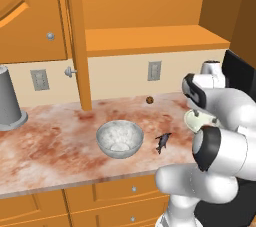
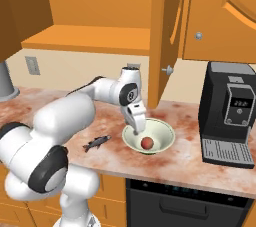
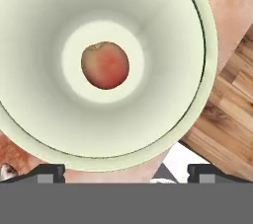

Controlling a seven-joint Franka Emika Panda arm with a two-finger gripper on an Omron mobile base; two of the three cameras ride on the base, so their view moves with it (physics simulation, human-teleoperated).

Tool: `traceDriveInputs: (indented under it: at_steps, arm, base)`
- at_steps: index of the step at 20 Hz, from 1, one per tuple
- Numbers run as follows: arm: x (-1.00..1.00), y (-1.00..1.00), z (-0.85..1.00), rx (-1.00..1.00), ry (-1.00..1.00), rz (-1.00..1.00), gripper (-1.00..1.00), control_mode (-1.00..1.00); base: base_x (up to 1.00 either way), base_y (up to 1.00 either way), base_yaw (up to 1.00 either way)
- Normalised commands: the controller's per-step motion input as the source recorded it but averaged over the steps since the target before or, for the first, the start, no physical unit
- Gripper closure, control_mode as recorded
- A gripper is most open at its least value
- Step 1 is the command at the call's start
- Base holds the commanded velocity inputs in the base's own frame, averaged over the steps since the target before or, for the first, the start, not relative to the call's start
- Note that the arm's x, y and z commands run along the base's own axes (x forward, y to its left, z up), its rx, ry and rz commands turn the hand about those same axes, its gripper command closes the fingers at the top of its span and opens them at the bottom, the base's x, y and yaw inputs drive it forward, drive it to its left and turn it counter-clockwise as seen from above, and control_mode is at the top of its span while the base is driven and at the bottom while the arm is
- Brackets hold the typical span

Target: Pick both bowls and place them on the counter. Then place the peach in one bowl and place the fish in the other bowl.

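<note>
The pale green-cream bowl point(image 2: 167, 130) stands on the counter point(image 2: 190, 163) with the peach point(image 2: 146, 143) lying at its bottom. In the hand view the peach point(image 3: 105, 65) sits in the middle of that bowl point(image 3: 168, 94). My gripper point(image 2: 138, 129) hovers over the bowl's left rim, open, nothing between its fingers; its tips point(image 3: 126, 172) stand wide apart. The grey-white marbled bowl point(image 1: 119, 138) stands empty further left on the counter point(image 1: 45, 151). The dark fish point(image 1: 162, 142) lies flat between the two bowls, also seen as fish point(image 2: 97, 142).
A tall grey paper towel roll stands at the counter's far left. A small brown ball point(image 1: 149, 100) lies by the back wall. A black coffee machine point(image 2: 230, 113) stands right of the pale bowl. An open cabinet door point(image 1: 77, 41) hangs above the counter.
</note>
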Motion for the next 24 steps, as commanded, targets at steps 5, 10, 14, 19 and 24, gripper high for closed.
traceDriveInputs:
  at_steps: [5, 10, 14, 19, 24]
  arm:
    - [-0.34, 0.92, 0.02, 0.0, 0.0, 0.0, -1.0, -1.0]
    - [-0.29, 0.95, -0.01, 0.0, 0.0, 0.0, -1.0, -1.0]
    - [-0.02, 0.83, -0.16, 0.0, 0.0, 0.05, -1.0, -1.0]
    - [0.23, 0.45, -0.33, 0.0, -0.02, 0.07, -1.0, -1.0]
    - [0.28, -0.02, -0.1, 0.02, -0.01, 0.01, -1.0, -1.0]
  base:
    - [0.0, 0.0, 0.0]
    - [0.0, 0.0, 0.0]
    - [0.0, 0.0, 0.0]
    - [0.0, 0.0, 0.0]
    - [0.0, 0.0, 0.0]
